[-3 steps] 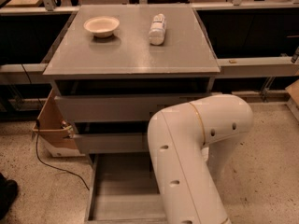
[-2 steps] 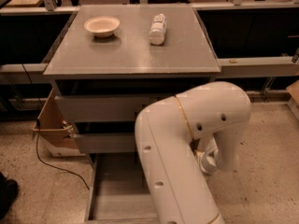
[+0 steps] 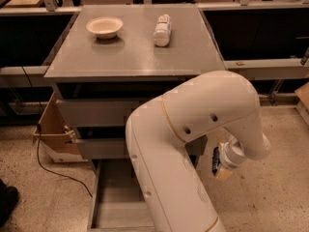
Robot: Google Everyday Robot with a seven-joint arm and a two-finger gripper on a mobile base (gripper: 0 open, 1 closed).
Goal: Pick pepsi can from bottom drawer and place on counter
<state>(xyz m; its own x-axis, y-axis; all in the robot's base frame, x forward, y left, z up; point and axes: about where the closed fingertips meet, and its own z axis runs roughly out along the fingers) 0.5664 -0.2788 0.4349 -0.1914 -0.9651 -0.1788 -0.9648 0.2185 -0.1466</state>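
The grey counter [image 3: 130, 57] tops the drawer cabinet. The bottom drawer [image 3: 113, 197] is pulled out at floor level and the part of its floor that shows is bare; the rest is hidden behind my white arm. My gripper [image 3: 222, 168] hangs below the wrist to the right of the cabinet, above the speckled floor. It is shut on the pepsi can [image 3: 216, 161], a small dark blue can seen at the wrist's left side, held well below counter height.
A cream bowl [image 3: 105, 26] and a white plastic bottle [image 3: 162, 30] lying on its side are on the counter's far half. An open cardboard box [image 3: 53, 129] and a black cable [image 3: 53, 170] lie left of the cabinet. Wooden benches with metal rails run behind.
My arm has swung and risen, so the wrist now shows at the right of the cabinet with the blue can in the gripper. Bowl and bottle have not moved.
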